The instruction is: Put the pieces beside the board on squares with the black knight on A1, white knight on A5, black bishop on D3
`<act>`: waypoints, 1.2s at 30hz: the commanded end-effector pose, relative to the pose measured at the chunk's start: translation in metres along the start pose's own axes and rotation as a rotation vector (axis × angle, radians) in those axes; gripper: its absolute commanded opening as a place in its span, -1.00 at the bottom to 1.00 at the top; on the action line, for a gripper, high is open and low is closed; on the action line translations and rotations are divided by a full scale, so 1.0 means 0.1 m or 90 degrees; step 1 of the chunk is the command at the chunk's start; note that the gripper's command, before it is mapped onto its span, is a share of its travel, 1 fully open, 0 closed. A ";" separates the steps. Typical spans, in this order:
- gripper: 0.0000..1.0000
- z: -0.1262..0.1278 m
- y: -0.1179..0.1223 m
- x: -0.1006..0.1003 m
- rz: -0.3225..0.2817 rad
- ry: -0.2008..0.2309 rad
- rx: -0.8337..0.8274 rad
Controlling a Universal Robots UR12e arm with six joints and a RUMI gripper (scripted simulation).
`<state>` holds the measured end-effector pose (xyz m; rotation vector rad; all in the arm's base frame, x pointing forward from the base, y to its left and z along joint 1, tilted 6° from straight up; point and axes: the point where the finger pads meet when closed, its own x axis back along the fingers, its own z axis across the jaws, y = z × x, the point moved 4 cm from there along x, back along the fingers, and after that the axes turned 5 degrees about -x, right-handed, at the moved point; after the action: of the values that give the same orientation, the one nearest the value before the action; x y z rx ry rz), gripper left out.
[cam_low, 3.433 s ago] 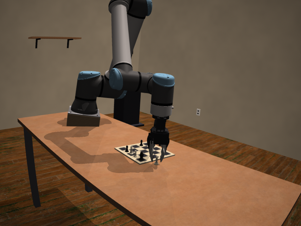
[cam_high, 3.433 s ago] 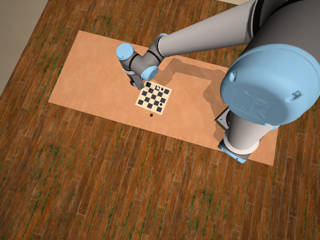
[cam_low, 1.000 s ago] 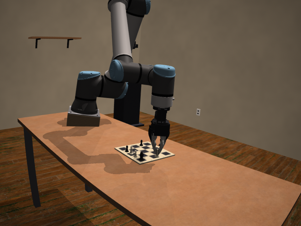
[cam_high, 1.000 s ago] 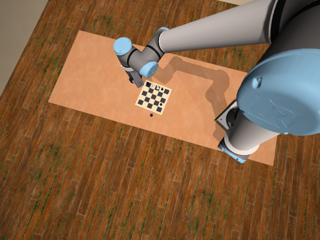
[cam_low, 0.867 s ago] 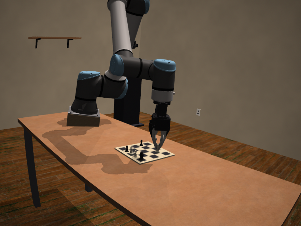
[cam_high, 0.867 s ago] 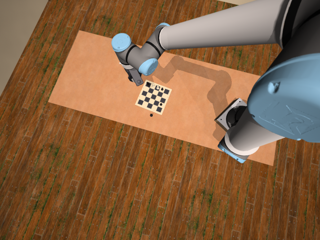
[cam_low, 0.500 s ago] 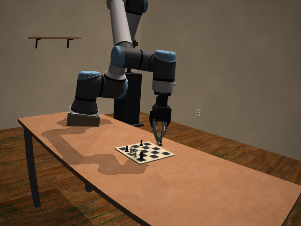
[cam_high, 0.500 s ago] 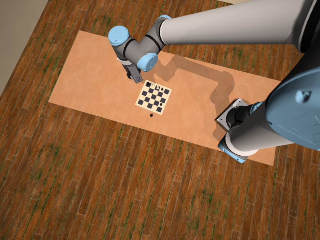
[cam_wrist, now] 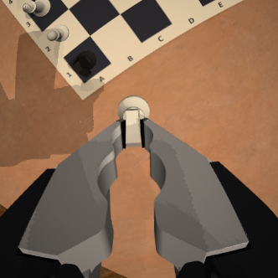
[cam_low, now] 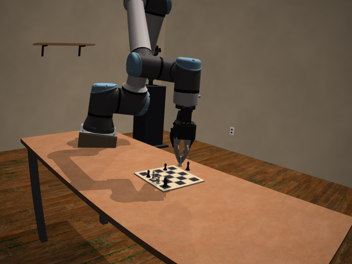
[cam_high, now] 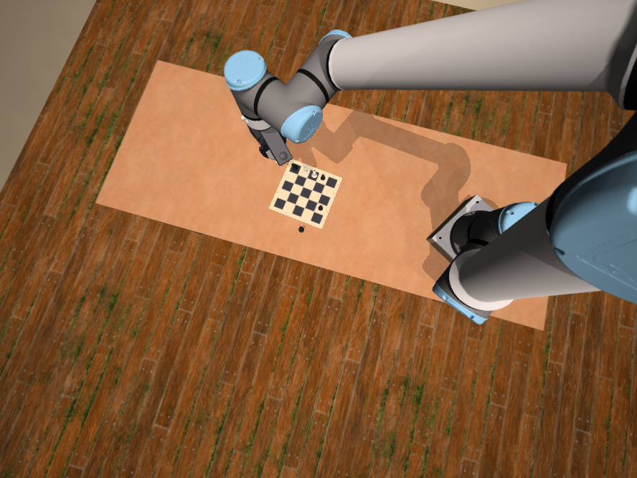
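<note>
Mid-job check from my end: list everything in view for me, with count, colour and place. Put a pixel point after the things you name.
Knight (cam_high: 295, 166) (cam_low: 165, 182) (cam_wrist: 84, 63): one, black, A1
White pawn (cam_high: 305, 169) (cam_low: 158, 179) (cam_wrist: 59, 33): one, white, A2
Taller piece (cam_high: 314, 174) (cam_low: 153, 175) (cam_wrist: 37, 7): one, white, A3
Black pawns (cam_high: 322, 177) (cam_low: 148, 173): two, black, A4 and D5
Bishop (cam_high: 300, 229) (cam_low: 188, 165): one, black, beside board
White knight (cam_low: 180, 164) (cam_wrist: 133, 127): one, white, in tool
Board (cam_high: 305, 192) (cam_low: 177, 178) (cam_wrist: 115, 46): one, cream and dark, on table
Table (cam_high: 180, 205) (cam_low: 255, 204) (cam_wrist: 209, 105): one, orange-brown, under board
Shelf (cam_low: 64, 44): one, brown, wall
Outlet (cam_low: 232, 131): one, white, wall
Stand (cam_low: 156, 113): one, black, behind table
Floor (cam_high: 154, 359) (cam_low: 28, 184): one, brown
Walls (cam_high: 36, 67) (cam_low: 255, 71): beige
Arm (cam_high: 463, 49) (cam_low: 137, 25): one, grey and blue, on table
Tool (cam_high: 265, 152) (cam_low: 180, 159) (cam_wrist: 133, 121): one, black and grey, arm's end

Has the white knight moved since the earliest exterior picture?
Yes: upward. The white knight, then standing beside the chessboard's near edge, now hangs in the gripper, above table level.
</note>
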<state>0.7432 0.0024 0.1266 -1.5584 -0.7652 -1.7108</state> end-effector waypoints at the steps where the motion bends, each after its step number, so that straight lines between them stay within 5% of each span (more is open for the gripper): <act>1: -1.00 -0.20 -0.15 0.04 -0.001 0.001 0.044; 17: -1.00 -1.33 -1.25 0.05 -0.001 0.001 0.329; 36: -1.00 -1.42 -1.36 0.04 -0.001 0.001 0.355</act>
<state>0.5490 -0.0314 0.1184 -1.1661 -1.1255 -1.3388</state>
